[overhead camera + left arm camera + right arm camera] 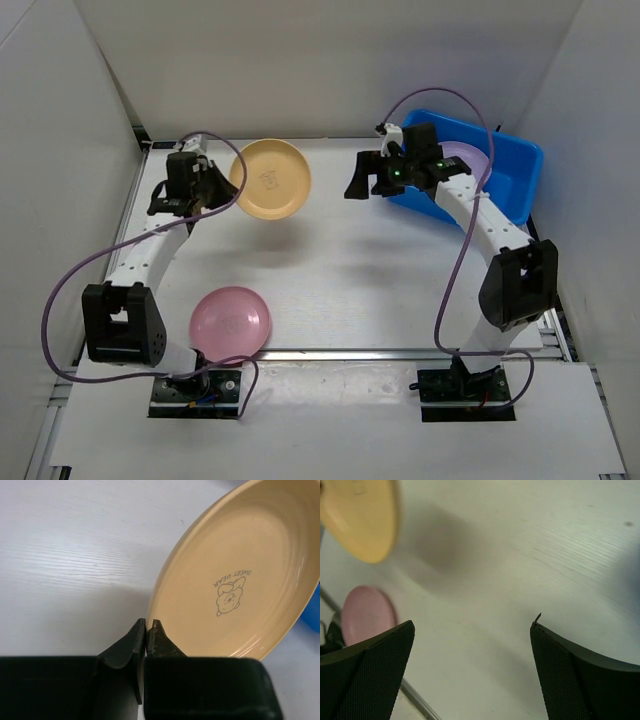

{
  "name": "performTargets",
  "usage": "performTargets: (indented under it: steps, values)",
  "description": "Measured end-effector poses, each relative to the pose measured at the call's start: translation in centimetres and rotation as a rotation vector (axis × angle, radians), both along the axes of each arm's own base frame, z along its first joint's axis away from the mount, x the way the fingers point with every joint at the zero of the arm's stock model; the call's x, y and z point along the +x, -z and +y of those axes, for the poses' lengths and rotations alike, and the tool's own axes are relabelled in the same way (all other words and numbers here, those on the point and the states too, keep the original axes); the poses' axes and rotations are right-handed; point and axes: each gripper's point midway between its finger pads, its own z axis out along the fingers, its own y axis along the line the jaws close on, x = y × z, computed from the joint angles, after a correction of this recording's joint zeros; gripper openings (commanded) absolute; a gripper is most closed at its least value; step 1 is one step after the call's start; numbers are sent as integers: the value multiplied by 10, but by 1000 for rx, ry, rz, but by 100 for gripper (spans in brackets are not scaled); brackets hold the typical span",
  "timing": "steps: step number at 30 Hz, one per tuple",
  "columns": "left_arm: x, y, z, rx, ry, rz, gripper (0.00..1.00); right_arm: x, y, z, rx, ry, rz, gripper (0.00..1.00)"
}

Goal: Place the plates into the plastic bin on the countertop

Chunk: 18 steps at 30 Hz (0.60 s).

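Pinching the yellow plate (270,180) (235,580) by its near rim, my left gripper (205,190) (148,625) had its jaws pressed together on that thin edge. The plate fanned out ahead of the fingertips, tilted. Its shadow lay apart from it on the countertop (360,270), so I judged it clear of the surface.

The blue bin (510,170) lay well off to the right of that gripper, past the plate's far rim. My right gripper (368,183) (472,630), jaws spread wide and holding nothing, hung just beside the bin's near-left wall, between plate and bin. That arm was by far the nearer to the bin, and I judged it the likeliest thing to be clipped on a straight sweep across. A purple plate (470,155) lay inside the bin behind it.

Nothing stood on the countertop between the two grippers, which left open room to carry, though the bin's rim would need clearing from above. A pink plate (231,320) (367,612) rested back beside my left arm's base, well apart from both tools.
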Motion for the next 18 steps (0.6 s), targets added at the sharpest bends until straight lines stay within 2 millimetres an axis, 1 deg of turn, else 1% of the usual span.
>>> performTargets:
  steps: [2, 5, 8, 11, 12, 13, 14, 15, 16, 17, 18]
  values:
    - [-1, -7, -22, 3, 61, -25, 10, -10, -3, 20, 47, -78, 3, 99]
    - [-7, -1, -49, 11, 138, -13, 10, -20, -12, 43, 104, -162, -14, 99]
    - [-10, 7, -67, 10, 198, 13, 10, -23, -15, 56, 113, -191, -38, 99]
    - [-13, 8, -82, 7, 248, 22, 10, -22, -6, 65, 100, -198, -33, 98]
    - [-15, 5, -88, 5, 267, 17, 10, -20, 1, 67, 91, -195, -24, 94]
    - [-16, 2, -93, 5, 284, 10, 10, -18, 8, 68, 81, -190, -15, 93]
    - [-16, -2, -99, 3, 303, 0, 10, -15, 15, 68, 73, -183, -3, 89]
    - [-17, -6, -104, 0, 320, -10, 10, -13, 22, 68, 64, -176, 9, 74]
    - [-18, -10, -109, -1, 337, -20, 10, -11, 29, 68, 55, -169, 20, 62]
    - [-18, -12, -113, -1, 352, -30, 10, -10, 33, 68, 51, -167, 26, 17]
    - [-20, -12, -116, 1, 360, -32, 10, -9, 36, 68, 50, -162, 34, 16]
